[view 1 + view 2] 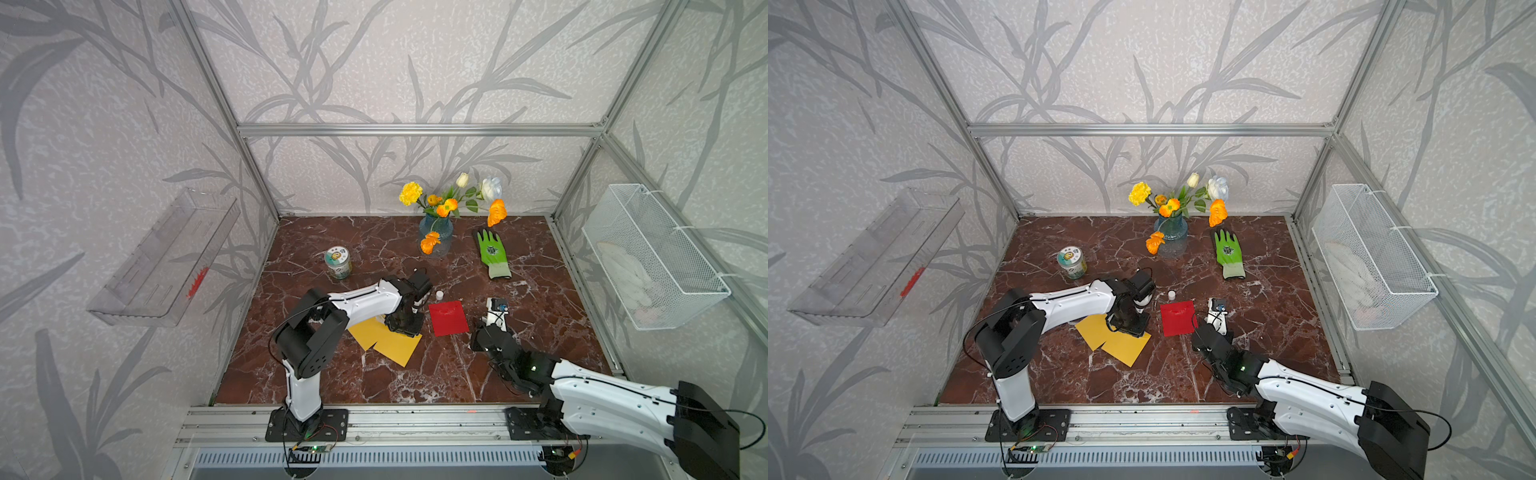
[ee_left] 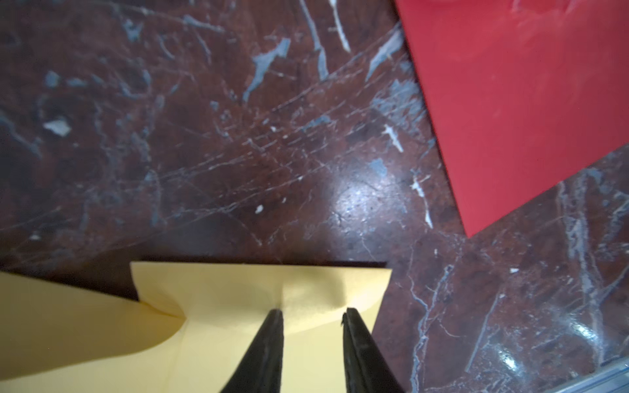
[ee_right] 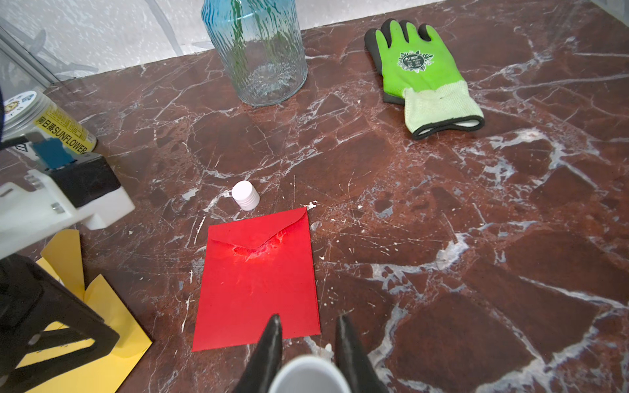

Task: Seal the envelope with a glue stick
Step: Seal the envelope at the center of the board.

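Observation:
A red envelope [image 1: 448, 318] [image 3: 258, 282] lies flat mid-table, flap folded down with a smeared patch at its tip. A loose white cap [image 3: 245, 195] stands just beyond it. My right gripper [image 3: 308, 317] hovers at the red envelope's near right corner, shut on the glue stick [image 3: 308, 374], whose white round end shows between the jaws. Two yellow envelopes [image 1: 395, 347] overlap to the left. My left gripper [image 2: 313, 310] points down onto one, jaws apart, fingertips [image 2: 277, 316] against its raised yellow flap [image 2: 258, 285].
At the back stand a blue glass vase [image 1: 435, 235] of flowers, a green glove [image 1: 492, 253] and a labelled jar [image 1: 338, 262]. A wire basket [image 1: 652, 257] hangs on the right wall. On the left wall is a clear shelf [image 1: 166, 257].

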You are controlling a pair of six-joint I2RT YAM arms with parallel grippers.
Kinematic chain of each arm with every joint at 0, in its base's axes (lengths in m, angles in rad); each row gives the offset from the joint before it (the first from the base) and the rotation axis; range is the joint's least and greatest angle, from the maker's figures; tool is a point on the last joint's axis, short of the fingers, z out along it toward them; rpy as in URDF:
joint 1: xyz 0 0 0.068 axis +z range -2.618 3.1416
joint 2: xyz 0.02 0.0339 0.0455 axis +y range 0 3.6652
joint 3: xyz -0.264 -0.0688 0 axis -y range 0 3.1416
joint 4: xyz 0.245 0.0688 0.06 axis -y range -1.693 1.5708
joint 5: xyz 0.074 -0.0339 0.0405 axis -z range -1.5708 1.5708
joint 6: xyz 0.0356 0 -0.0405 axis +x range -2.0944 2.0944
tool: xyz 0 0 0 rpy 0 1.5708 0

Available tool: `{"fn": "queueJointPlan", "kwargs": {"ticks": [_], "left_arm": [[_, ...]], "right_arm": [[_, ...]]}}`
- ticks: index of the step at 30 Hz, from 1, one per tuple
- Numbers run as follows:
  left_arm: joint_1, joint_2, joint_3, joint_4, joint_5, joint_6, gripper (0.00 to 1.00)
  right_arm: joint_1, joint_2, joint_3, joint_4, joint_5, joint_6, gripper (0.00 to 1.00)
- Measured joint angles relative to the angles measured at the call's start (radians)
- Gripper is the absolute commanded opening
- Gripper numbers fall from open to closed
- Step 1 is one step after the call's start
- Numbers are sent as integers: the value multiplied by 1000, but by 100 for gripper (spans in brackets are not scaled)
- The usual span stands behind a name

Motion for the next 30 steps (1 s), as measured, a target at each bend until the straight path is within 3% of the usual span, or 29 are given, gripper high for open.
{"fn": "queueJointPlan", "kwargs": {"ticks": [15, 23, 30], "left_arm": [[11, -9, -72, 104, 48, -74, 27], [-5, 39, -26, 188, 133, -135, 27], [-15, 45, -8, 181, 125, -130, 29]], "right_arm": [[0, 0, 1, -1, 0, 1, 0], [0, -4, 1, -2, 0, 1, 0], [0, -24, 1, -6, 0, 1, 0]]}}
